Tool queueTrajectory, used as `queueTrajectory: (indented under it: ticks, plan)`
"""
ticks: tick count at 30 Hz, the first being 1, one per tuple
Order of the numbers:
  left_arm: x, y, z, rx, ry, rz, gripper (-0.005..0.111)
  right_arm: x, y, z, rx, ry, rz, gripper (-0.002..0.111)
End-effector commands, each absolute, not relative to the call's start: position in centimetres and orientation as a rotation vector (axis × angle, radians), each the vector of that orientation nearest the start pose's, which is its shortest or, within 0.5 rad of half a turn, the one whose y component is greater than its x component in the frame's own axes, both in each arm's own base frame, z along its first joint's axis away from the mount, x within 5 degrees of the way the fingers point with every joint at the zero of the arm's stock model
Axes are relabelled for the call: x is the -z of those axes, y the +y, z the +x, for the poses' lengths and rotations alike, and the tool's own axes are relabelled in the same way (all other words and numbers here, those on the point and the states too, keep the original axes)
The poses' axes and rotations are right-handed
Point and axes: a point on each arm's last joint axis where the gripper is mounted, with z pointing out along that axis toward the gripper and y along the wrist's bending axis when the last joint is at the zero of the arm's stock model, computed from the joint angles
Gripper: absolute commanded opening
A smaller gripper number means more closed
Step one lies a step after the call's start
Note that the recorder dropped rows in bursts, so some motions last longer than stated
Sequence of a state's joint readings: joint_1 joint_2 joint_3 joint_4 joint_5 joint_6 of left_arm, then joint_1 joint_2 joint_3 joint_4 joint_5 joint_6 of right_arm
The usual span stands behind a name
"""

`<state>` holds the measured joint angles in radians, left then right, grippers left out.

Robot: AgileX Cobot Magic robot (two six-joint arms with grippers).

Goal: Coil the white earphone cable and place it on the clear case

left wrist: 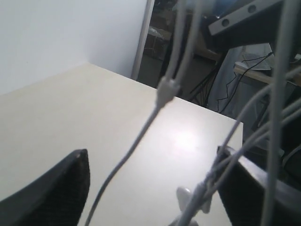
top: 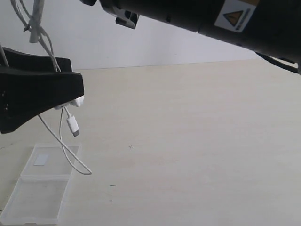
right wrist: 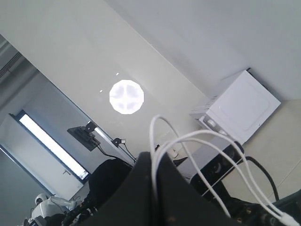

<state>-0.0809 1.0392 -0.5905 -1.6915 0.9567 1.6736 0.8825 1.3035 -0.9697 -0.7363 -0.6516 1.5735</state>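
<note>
The pale surface fills most of the exterior view. Across the top of that view runs the black right arm. It bears a warning sticker with a yellow triangle and an exclamation mark, and the lines printed under the triangle are too small to read. The left jaws stand wide apart, as the left wrist view shows by the two dark fingers at either side. Strands of the white cable run through the gap and bunch against one finger; I cannot tell whether they rest on it. The right jaws, seen only in the right wrist view, are pressed together on the cable, and white loops rise out of the seam between them. The clear case lies open and flat on the surface below the left jaws, well apart from them. A whitish patch in its far half shows no writing. A cable loop hangs from the left jaws down beside the case. The plug dangles just under their tip, and the Y-junction hangs above them.
</note>
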Motion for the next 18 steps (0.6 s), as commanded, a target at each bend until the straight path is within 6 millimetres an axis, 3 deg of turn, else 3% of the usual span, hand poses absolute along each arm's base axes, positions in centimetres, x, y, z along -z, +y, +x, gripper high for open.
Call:
queueTrajectory:
  ticks: [1,5,12,18]
  plan:
    - [-30.82,-8.89,17.81,0.97,1.625,0.669,0.071,-39.01,24.94,15.56,-1.782,1.509,-0.391,0.0]
    - [-30.83,-8.89,17.81,0.969,1.624,0.669,0.064,-39.01,24.94,15.56,-1.782,1.509,-0.391,0.0]
    - [-30.83,-8.89,17.81,0.968,1.623,0.671,0.027,-38.97,24.94,15.6,-1.777,1.514,-0.388,0.0]
    - [-30.89,-8.87,17.76,0.962,1.621,0.669,0.011,-38.76,24.8,15.78,-1.737,1.55,-0.367,0.0]
